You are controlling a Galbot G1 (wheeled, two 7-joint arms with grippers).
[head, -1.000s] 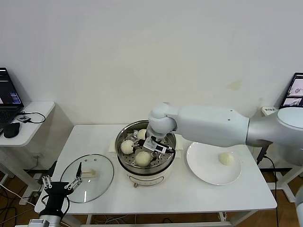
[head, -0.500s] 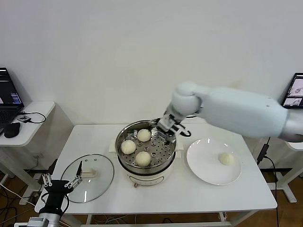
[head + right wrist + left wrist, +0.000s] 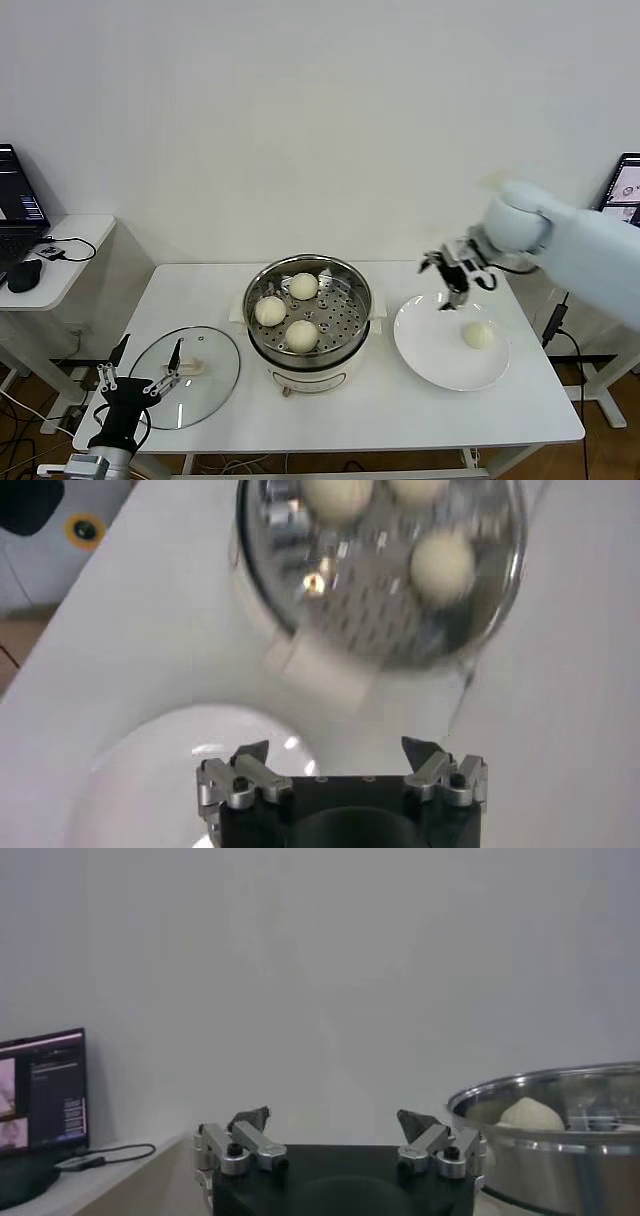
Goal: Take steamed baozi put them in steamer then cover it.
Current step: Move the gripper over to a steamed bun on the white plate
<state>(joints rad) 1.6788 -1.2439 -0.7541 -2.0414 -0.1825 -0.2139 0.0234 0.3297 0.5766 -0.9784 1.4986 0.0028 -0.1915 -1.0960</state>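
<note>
The steamer (image 3: 308,322) sits at the middle of the white tabletop (image 3: 520,420), its perforated tray holding three steamed baozi (image 3: 302,334) set apart from each other. A fourth bun (image 3: 479,336) lies on the white plate (image 3: 430,352) toward the right edge of the tabletop. The right claw (image 3: 447,277) hangs above the plate's far rim, between the steamer and that bun, its jaws spread wide and holding nothing. The cover (image 3: 190,372) lies flat near the left front corner of the tabletop, handle up. The left claw (image 3: 135,383) is parked high just off that corner, beside the cover's rim, its jaws also wide apart and empty. In the left wrist view the steamer's rim (image 3: 560,1093) shows beyond its fingertips (image 3: 417,1121)
</note>
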